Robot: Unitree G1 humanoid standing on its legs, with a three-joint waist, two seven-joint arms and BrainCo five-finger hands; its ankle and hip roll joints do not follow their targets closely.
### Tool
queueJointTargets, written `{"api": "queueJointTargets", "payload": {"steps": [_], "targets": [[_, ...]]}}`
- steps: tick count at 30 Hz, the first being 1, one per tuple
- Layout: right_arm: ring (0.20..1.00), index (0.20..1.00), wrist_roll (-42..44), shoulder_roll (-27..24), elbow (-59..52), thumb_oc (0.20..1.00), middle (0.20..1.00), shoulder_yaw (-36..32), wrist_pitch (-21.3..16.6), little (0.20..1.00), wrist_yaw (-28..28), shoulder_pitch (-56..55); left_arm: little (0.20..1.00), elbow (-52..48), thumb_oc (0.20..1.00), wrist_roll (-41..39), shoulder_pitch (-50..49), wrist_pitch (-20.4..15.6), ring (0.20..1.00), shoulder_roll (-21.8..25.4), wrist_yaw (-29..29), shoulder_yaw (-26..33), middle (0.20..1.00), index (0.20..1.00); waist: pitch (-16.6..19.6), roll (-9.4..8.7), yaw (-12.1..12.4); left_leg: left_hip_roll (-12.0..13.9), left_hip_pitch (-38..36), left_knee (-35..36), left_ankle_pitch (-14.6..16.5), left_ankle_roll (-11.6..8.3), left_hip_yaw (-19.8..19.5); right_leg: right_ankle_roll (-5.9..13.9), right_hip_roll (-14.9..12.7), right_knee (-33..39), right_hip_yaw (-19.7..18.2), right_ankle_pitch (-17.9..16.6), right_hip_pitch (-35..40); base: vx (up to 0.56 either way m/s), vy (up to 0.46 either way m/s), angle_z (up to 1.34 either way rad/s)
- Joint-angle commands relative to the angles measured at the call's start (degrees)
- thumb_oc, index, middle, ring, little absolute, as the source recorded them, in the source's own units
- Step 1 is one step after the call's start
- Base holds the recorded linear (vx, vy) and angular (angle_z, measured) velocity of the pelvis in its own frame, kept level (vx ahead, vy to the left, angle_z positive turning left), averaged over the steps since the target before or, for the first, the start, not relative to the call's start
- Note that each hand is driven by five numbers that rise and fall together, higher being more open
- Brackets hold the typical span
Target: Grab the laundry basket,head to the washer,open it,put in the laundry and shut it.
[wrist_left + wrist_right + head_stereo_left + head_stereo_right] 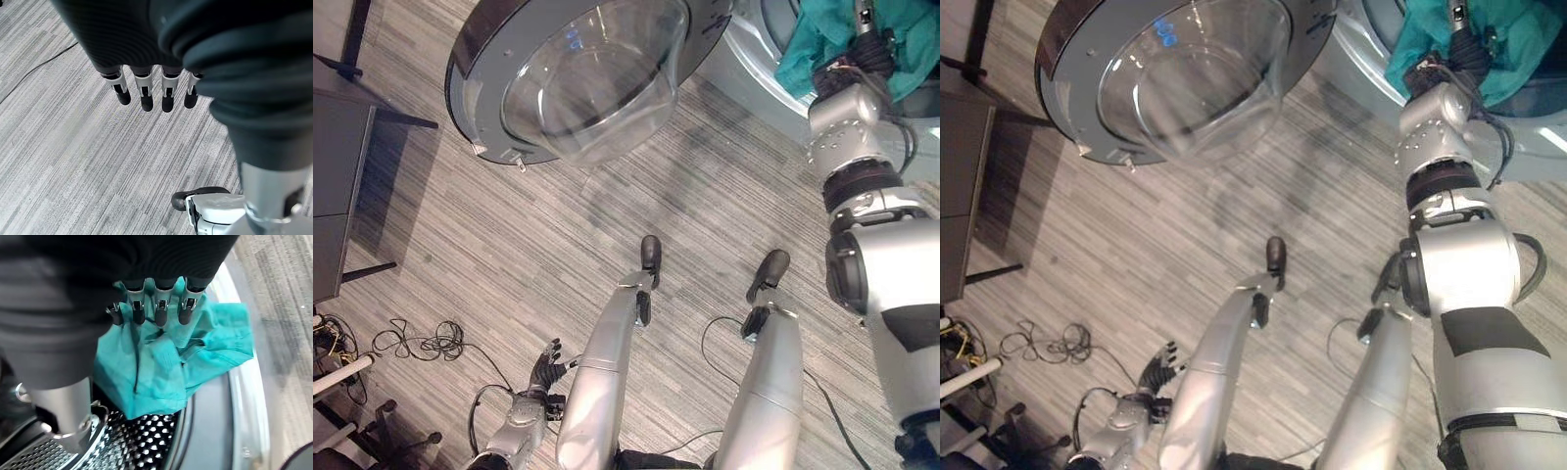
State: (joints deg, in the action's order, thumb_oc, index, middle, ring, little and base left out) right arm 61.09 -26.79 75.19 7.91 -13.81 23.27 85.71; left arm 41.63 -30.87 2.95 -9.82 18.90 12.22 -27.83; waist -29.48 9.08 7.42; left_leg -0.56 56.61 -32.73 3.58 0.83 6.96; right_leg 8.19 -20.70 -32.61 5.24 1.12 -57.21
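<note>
The washer's round glass door (578, 78) stands swung open to the left of the washer's pale rim (754, 49). A teal cloth (822, 39) hangs over the mouth of the drum. My right hand (867, 49) reaches into it from above. In the right wrist view its fingers (156, 303) are stretched straight over the teal cloth (161, 362), which droops over the perforated steel drum (137, 440). My left hand (543, 372) hangs low by my side above the striped floor, its fingers (146, 93) straight and holding nothing.
A dark table (333, 176) with thin black legs stands along the left edge. A tangle of cables (421, 343) lies on the floor near it. Grey striped carpet (509, 245) stretches between the table and the open door.
</note>
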Motion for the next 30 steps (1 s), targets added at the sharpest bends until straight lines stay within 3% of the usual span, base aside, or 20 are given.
{"api": "queueJointTargets", "payload": {"steps": [1,6,14,17,20,21,23,24,25,28,30], "targets": [[1.0,1.0,-0.3,-2.24,-2.57,1.0,1.0,0.29,-1.69,1.0,-0.45,-1.28,1.0,2.95,1.0,1.6,-0.74,0.14,1.0,0.75,0.81,-1.46,1.0,1.0,1.15,0.77,1.21,-0.05,0.38,-1.45,3.88,-3.87,-3.54,3.25,-0.31,0.11,-1.21,1.34,0.54,0.0,0.0,0.0],[1.0,1.0,-0.92,-0.34,-3.0,1.0,1.0,0.82,-1.29,1.0,-0.87,-2.61,1.0,3.03,1.0,1.42,-0.63,0.17,1.0,0.6,0.91,-1.33,1.0,1.0,0.89,0.51,0.92,0.01,0.33,-1.47,3.86,-3.92,-3.53,3.16,-0.04,0.43,-1.19,1.21,0.73,0.0,0.0,0.0],[1.0,1.0,-0.74,-2.01,0.89,1.0,1.0,-0.63,0.31,1.0,-0.11,-1.63,1.0,2.39,1.0,0.74,-1.07,0.17,1.0,1.0,1.05,-1.36,1.0,1.0,0.54,0.86,1.3,-0.22,1.12,-1.9,4.15,-3.88,-3.84,3.18,-0.25,-0.28,-1.15,1.82,0.24,0.0,0.0,0.0],[1.0,1.0,-2.2,-7.87,4.5,1.0,1.0,-0.63,2.25,1.0,1.21,0.95,1.0,2.1,1.0,0.75,-1.59,0.01,1.0,1.49,1.15,-1.38,1.0,1.0,0.51,1.52,1.78,-0.55,1.47,-1.52,4.21,-3.91,-3.66,3.65,-0.84,0.05,-0.82,1.74,0.1,0.01,0.003,0.02],[1.0,1.0,-2.37,-17.08,5.65,1.0,1.0,2.41,2.93,1.0,2.04,6.88,1.0,1.42,1.0,1.5,-2.46,-0.23,1.0,2.77,0.58,-1.64,1.0,1.0,1.51,2.87,3.17,-0.98,2.02,0.85,3.08,-4.23,-3.59,4.38,-1.8,2.0,-0.31,0.79,-0.29,0.02,0.001,0.11],[1.0,1.0,-2.28,-17.52,6.14,1.0,1.0,2.95,3.08,1.0,1.87,7.55,1.0,1.29,1.0,1.54,-2.26,-0.19,1.0,2.58,0.6,-1.89,1.0,1.0,1.59,3.2,3.31,-1.06,2.1,1.15,2.86,-4.22,-3.64,4.4,-1.85,2.21,-0.22,0.62,-0.36,0.02,0.038,0.13],[1.0,1.0,-2.9,-22.61,1.99,1.0,1.0,8.77,1.14,1.0,2.07,13.22,1.0,0.55,1.0,1.78,-3.61,-0.48,1.0,3.86,0.34,-1.0,1.0,1.0,3.34,3.61,4.92,-1.63,2.16,3.65,1.55,-4.29,-4.09,4.86,-2.39,3.21,-0.38,0.07,-1.21,0.05,0.072,0.14],[1.0,1.0,-1.26,-22.65,-6.97,1.0,1.0,12.83,-3.56,1.0,1.24,16.18,1.0,0.59,1.0,1.47,-4.16,-0.78,1.0,3.5,0.13,0.02,1.0,1.0,3.95,3.7,5.0,-1.73,2.28,5.28,0.8,-3.95,-4.3,5.06,-2.29,3.61,-1.16,-0.38,-2.41,0.05,0.064,0.13],[1.0,1.0,-1.26,-22.52,-7.57,1.0,1.0,12.8,-3.83,1.0,1.59,15.76,1.0,0.61,1.0,1.48,-4.17,-0.78,1.0,3.34,0.11,0.08,1.0,1.0,3.99,3.72,4.94,-1.74,2.31,5.39,0.71,-3.93,-4.22,5.06,-2.28,3.62,-1.27,-0.46,-2.55,0.04,0.05,0.07],[1.0,1.0,0.82,-21.44,-27.54,1.0,1.0,12.23,-14.44,1.0,-1.0,12.62,1.0,1.04,1.0,2.17,-4.55,-1.15,1.0,2.67,0.0,1.26,1.0,1.0,4.03,2.71,3.8,-1.54,2.02,7.32,-0.06,-3.72,-4.76,5.13,-1.74,4.38,-2.17,-1.04,-3.39,0.03,0.025,-0.11],[1.0,1.0,0.46,-21.57,-27.69,1.0,1.0,12.46,-14.28,1.0,-2.2,11.08,1.0,0.71,1.0,1.87,-4.91,-1.56,1.0,2.88,-0.01,1.6,1.0,1.0,3.92,2.34,3.62,-1.55,1.97,7.3,-0.16,-3.6,-4.68,4.94,-1.49,4.4,-2.4,-1.17,-3.57,0.01,-0.01,-0.1]]}}
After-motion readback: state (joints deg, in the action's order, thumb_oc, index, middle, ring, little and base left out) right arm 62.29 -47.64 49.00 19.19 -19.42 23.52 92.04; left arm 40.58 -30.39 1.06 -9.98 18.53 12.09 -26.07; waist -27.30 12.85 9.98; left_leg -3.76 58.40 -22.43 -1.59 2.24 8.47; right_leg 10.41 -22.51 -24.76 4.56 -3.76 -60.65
